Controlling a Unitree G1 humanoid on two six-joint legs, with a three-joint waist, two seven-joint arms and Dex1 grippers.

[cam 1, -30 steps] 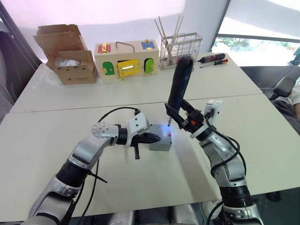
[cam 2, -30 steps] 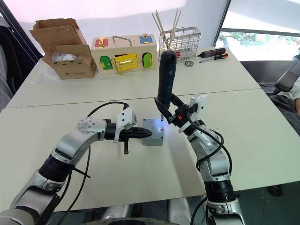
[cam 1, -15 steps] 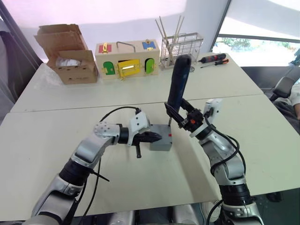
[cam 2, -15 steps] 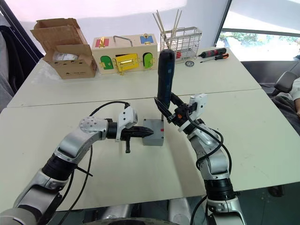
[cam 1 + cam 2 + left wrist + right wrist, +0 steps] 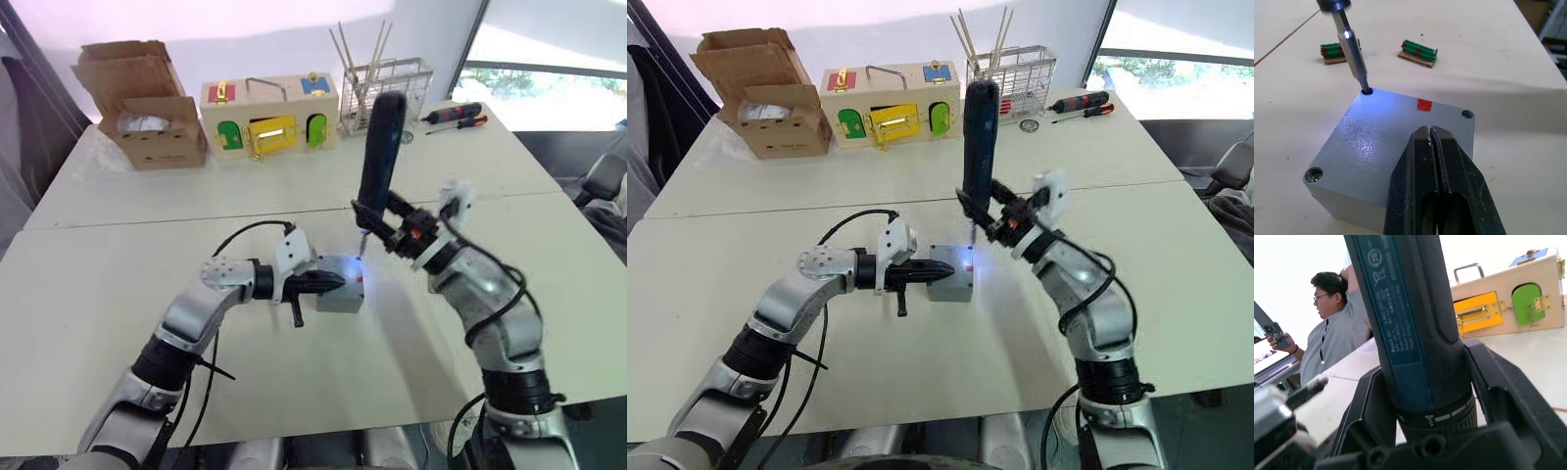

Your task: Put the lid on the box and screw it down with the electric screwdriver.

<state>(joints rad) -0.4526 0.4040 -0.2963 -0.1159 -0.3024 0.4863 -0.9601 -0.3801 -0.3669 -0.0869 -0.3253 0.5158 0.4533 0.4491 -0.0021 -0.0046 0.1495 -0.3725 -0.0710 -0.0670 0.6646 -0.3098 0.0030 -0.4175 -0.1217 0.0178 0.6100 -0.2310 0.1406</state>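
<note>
Driving a corner screw: right gripper (image 5: 1004,223) clamps the thick black electric screwdriver (image 5: 979,137); left gripper (image 5: 1431,142), fingers closed, steadies the flat grey plastic lid (image 5: 1396,142). Better keep the bit vertical.

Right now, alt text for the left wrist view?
The thin metal bit of the electric screwdriver sits in a corner screw hole of the grey square plastic lid on the grey junction box, lit by a bluish glow. The shut black left gripper rests on the lid; two green terminal blocks lie behind.
</note>
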